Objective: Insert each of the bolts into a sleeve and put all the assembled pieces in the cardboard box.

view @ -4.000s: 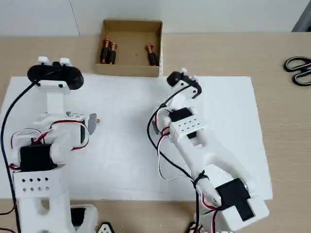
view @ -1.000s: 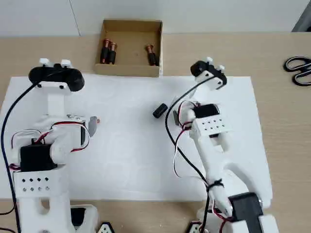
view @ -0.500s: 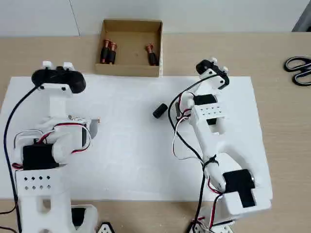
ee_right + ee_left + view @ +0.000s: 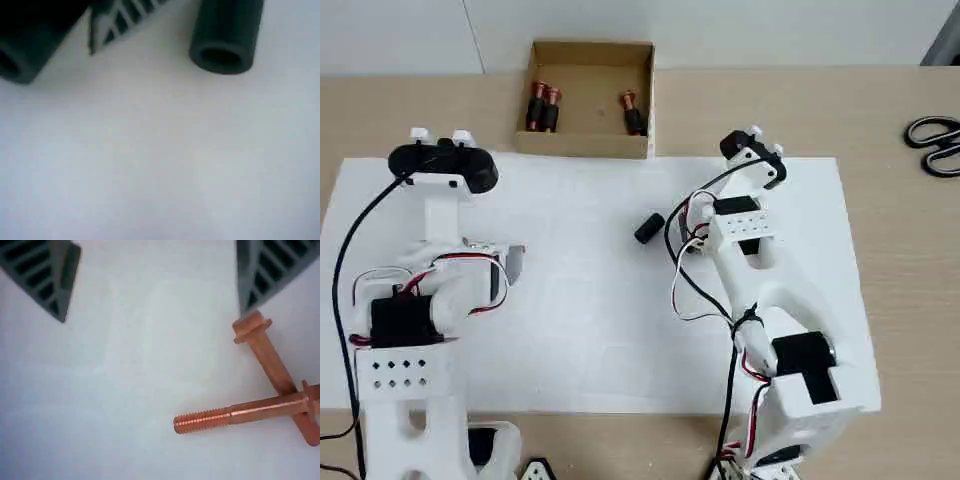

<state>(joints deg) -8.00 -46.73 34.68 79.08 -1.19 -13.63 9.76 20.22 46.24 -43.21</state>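
Observation:
Two copper bolts (image 4: 260,390) lie crossed on the white sheet, just beside my left gripper (image 4: 150,280), which is open and holds nothing. In the high view that gripper (image 4: 512,258) hangs low over the sheet at the left. A black sleeve (image 4: 648,228) lies loose near the sheet's middle, close to my right arm (image 4: 740,225). It is the same sleeve (image 4: 227,35) that rests beside my right gripper (image 4: 65,35), which looks shut on a second dark sleeve (image 4: 30,45). The cardboard box (image 4: 588,148) at the back holds three assembled pieces (image 4: 542,105).
The white sheet (image 4: 580,330) covers the middle of the wooden table. A pair of scissors (image 4: 935,140) lies at the far right edge. Cables hang from both arms.
My right arm has swung to the right, away from the sheet's middle, uncovering the loose sleeve. The left arm has shifted only slightly.

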